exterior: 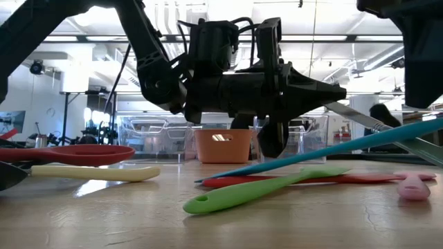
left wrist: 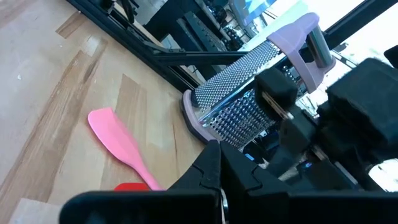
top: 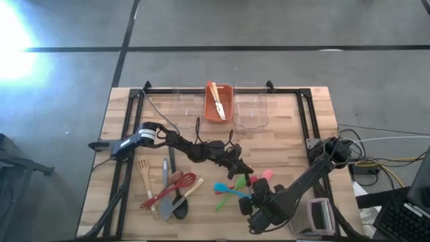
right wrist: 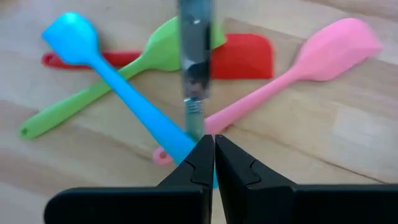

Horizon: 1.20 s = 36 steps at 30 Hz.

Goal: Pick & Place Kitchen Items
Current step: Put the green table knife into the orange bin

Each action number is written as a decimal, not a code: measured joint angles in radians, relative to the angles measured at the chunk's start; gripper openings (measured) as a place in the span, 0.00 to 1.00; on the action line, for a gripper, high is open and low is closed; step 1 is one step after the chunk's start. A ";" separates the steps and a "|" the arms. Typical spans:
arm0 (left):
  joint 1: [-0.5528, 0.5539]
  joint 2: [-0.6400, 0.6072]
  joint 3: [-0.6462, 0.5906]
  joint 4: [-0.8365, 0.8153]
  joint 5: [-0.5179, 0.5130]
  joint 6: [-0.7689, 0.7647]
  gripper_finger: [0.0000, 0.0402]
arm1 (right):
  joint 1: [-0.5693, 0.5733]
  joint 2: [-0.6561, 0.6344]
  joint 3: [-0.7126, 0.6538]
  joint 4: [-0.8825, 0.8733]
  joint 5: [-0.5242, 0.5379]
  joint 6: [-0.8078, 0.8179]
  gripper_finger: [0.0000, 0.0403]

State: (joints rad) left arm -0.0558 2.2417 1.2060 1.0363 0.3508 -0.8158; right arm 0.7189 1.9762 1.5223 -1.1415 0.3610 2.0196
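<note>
Two grippers, both pressed together: the right gripper (right wrist: 214, 146) pinches a metal utensil (right wrist: 195, 56) over the small spatulas (top: 232, 190) on the desk (top: 282, 144); stay by the left gripper (top: 243, 173), which holds the other end.

We note strong glare on the floor (top: 17, 47) at the high view's upper left, washing it white. Tabletop (top: 282, 144) evenly lit, shadows soft. Low view is backlit: ceiling lights (exterior: 173, 17) blow out, arm reads as dark silhouette, near green spatula (exterior: 256, 194) slightly soft. Right wrist view: metal handle (right wrist: 196, 59) blurred, close. Left wrist view: grater (left wrist: 239, 102) sharp, background bright.
</note>
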 joint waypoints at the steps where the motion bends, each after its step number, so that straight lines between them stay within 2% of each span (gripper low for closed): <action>1: 0.001 0.000 0.000 0.001 0.000 0.000 0.00 | -0.004 0.000 0.000 0.017 0.000 -0.010 0.04; 4: 0.003 0.000 0.003 0.001 0.003 -0.001 0.00 | -0.016 0.000 0.000 0.033 0.000 -0.037 0.11; 14: 0.003 0.000 0.014 0.002 0.015 -0.002 0.00 | -0.036 0.000 -0.006 0.022 -0.003 -0.040 0.47; 21: 0.003 0.000 0.014 0.002 0.017 -0.006 0.00 | -0.055 0.036 -0.021 0.024 -0.003 -0.054 0.60; 25: 0.003 -0.001 0.014 0.003 0.023 -0.008 0.00 | -0.068 0.053 -0.029 0.025 -0.003 -0.062 0.61; 29: 0.003 -0.002 0.014 0.003 0.027 -0.008 0.00 | -0.079 0.060 -0.041 0.024 -0.003 -0.059 0.56; 33: 0.003 -0.002 0.014 0.003 0.027 -0.012 0.00 | -0.084 0.060 -0.051 0.027 -0.027 -0.053 0.47; 36: 0.003 -0.002 0.015 0.003 0.027 -0.012 0.00 | -0.085 0.061 -0.053 0.036 -0.056 -0.045 0.36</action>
State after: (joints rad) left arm -0.0532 2.2402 1.2209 1.0393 0.3775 -0.8276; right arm 0.6338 2.0372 1.4693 -1.1060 0.3049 1.9746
